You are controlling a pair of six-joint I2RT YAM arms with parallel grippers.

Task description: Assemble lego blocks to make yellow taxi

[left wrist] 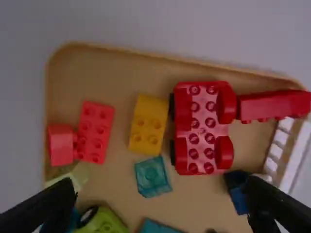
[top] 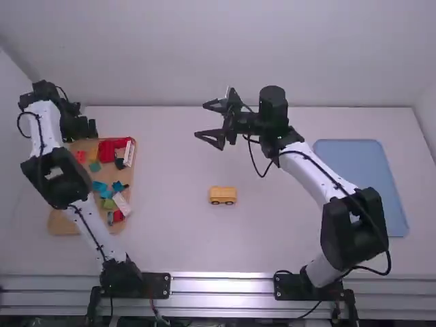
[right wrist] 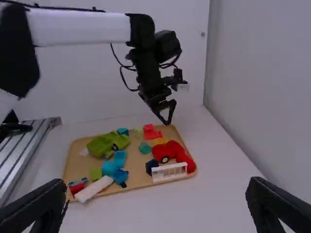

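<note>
Yellow block-built vehicle with dark wheels [top: 222, 195]: mid-counter, upright on the white counter [top: 170, 218], nothing touching it. My right gripper [top: 200, 120] is on the far side of it, pointing left, fingers wide apart with nothing between them. My left gripper [top: 88, 128] is at far left, by the far end of the shallow wooden tray [top: 63, 229], fingers also spread, empty.

Tray, far part: yellow studded plastic brick [left wrist: 148, 124] just left of the red wheeled studded base [left wrist: 201, 128]; red studded brick [left wrist: 95, 131] left of the yellow one; translucent teal block [left wrist: 151, 177] on its near side; white railed piece [left wrist: 286, 155] toward the tray's right edge. Lime-green wheeled piece [right wrist: 99, 145] sits nearer. Flat blue tray [top: 361, 184] on the right side of the counter.
</note>
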